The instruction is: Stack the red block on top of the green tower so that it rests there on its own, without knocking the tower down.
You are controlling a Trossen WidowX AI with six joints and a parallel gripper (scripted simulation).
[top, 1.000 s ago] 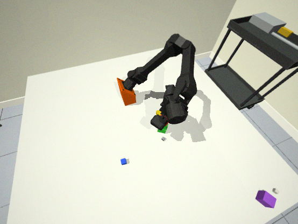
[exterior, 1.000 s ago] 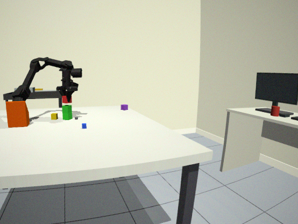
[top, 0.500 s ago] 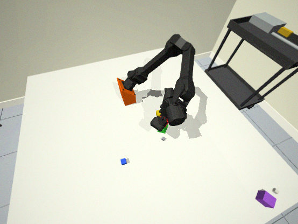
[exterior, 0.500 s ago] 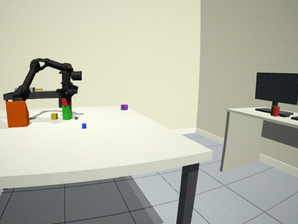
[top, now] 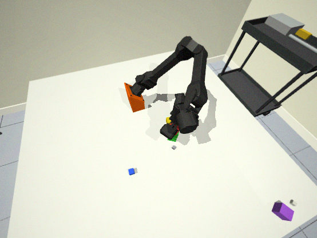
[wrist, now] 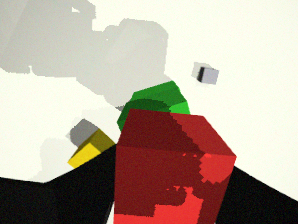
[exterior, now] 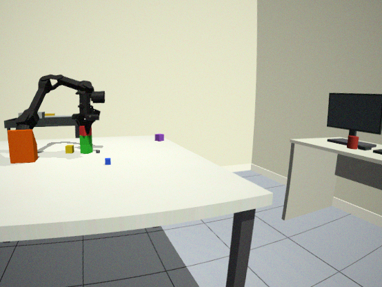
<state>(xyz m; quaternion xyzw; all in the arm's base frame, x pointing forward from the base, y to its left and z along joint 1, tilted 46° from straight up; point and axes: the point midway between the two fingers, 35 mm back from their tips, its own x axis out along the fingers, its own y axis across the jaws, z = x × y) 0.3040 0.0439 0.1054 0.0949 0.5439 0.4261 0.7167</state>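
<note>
The red block (exterior: 83,130) (wrist: 167,132) is upright directly above the green tower (top: 173,138) (exterior: 86,145) (wrist: 157,91), with no gap between them in the exterior view. The tower stands upright on the table. My gripper (exterior: 86,130) (wrist: 163,151) points down and is shut on the red block, with a black finger against each side of it. In the top view the gripper and arm hide most of the block and part of the tower. In the wrist view the block hides the near part of the tower's top.
A yellow block (top: 168,120) (exterior: 69,149) (wrist: 85,155) stands close beside the tower. A small grey cube (top: 174,147) (exterior: 98,151) (wrist: 210,76) lies on its other side. A blue cube (top: 131,171) (exterior: 107,161), a purple block (top: 284,211) (exterior: 159,137) and an orange block (top: 138,105) (exterior: 21,146) are farther off.
</note>
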